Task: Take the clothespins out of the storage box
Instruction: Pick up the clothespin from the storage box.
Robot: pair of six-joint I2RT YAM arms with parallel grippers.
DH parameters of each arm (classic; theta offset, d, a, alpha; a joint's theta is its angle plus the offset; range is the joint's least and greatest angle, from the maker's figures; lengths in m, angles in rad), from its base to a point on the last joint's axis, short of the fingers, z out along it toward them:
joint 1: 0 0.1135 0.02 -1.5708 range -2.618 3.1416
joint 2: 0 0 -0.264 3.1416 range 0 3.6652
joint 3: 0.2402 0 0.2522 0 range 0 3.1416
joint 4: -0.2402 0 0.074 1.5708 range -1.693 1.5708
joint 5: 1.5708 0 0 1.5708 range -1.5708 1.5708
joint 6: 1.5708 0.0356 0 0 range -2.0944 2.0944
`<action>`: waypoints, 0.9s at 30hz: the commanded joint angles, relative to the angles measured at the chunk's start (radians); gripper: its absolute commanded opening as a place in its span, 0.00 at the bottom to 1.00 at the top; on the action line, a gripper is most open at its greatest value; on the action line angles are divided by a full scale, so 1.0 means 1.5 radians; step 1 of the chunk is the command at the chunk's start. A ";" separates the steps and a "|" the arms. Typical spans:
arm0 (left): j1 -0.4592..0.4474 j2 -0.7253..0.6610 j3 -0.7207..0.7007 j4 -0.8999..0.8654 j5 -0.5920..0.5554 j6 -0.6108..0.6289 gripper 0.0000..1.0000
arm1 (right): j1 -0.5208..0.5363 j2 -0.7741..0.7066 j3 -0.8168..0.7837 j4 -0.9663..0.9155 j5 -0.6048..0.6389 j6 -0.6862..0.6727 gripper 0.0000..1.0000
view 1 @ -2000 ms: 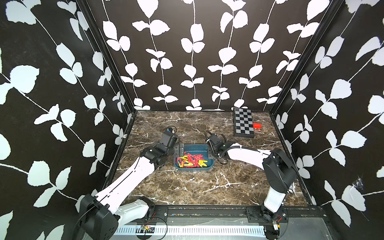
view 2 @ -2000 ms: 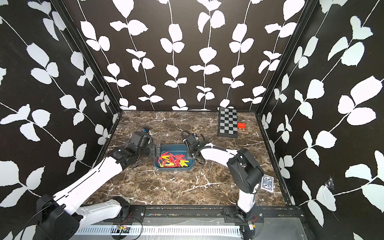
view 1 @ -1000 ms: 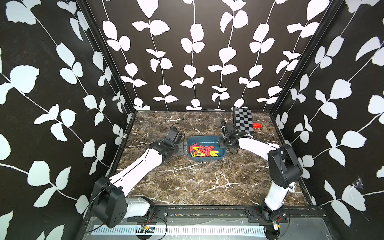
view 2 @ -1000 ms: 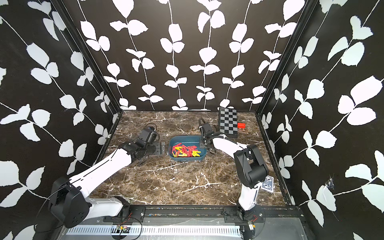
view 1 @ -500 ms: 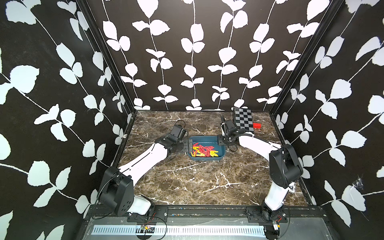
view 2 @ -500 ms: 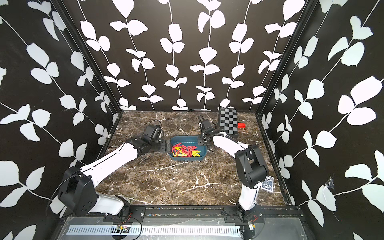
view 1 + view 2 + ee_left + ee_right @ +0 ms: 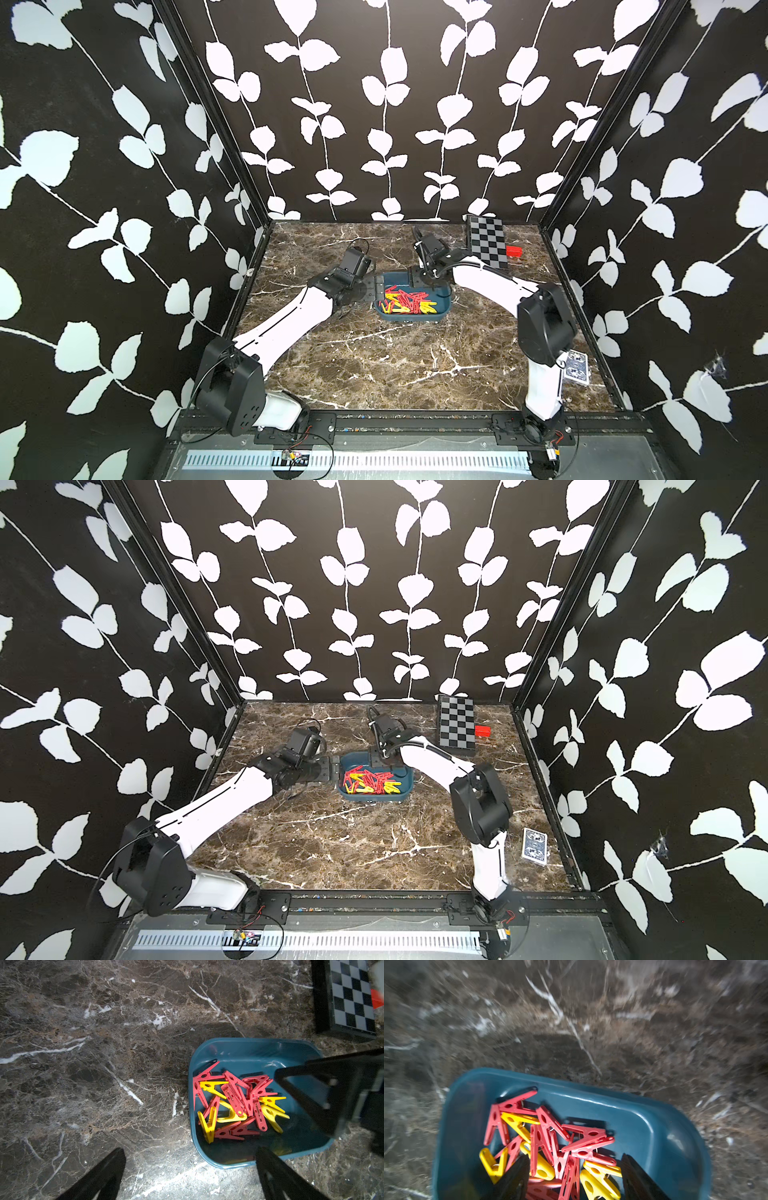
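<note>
Red, yellow clothespins (image 7: pixel 239 1105) heaped in teal storage box (image 7: pixel 259 1051); left tool (image 7: pixel 191 1150), right tool (image 7: pixel 575 1157) spread.

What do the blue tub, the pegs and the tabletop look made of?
The storage box looks like glossy moulded plastic: sharp highlights on its rounded walls. The clothespins: satin red and yellow plastic, with small metal spring rings. The tabletop: brown marble pattern, white veins; real stone or printed laminate, cannot tell.
</note>
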 commanded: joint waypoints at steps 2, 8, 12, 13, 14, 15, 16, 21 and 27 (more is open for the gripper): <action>0.000 -0.033 -0.003 -0.005 -0.016 0.006 0.99 | 0.004 0.036 0.038 -0.078 0.058 0.046 0.67; 0.001 -0.044 -0.013 -0.007 -0.021 0.012 0.99 | 0.007 0.082 0.072 -0.110 0.073 0.055 0.67; 0.002 -0.044 -0.013 -0.009 -0.021 0.016 0.99 | 0.012 0.092 0.080 -0.103 0.068 0.062 0.68; 0.002 -0.044 -0.013 -0.010 -0.021 0.017 0.99 | 0.014 0.095 0.083 -0.103 0.069 0.063 0.68; 0.002 -0.043 -0.014 -0.010 -0.021 0.017 0.99 | 0.015 0.100 0.086 -0.105 0.068 0.062 0.68; 0.002 -0.043 -0.014 -0.010 -0.021 0.018 0.99 | 0.016 0.106 0.092 -0.111 0.067 0.062 0.67; 0.002 -0.042 -0.015 -0.010 -0.020 0.018 0.99 | 0.017 0.110 0.096 -0.117 0.067 0.062 0.67; 0.003 -0.041 -0.017 -0.009 -0.021 0.019 0.99 | 0.018 0.116 0.090 -0.137 0.071 0.060 0.60; 0.002 -0.038 -0.018 -0.006 -0.020 0.019 0.99 | 0.018 0.095 0.067 -0.148 0.087 0.056 0.51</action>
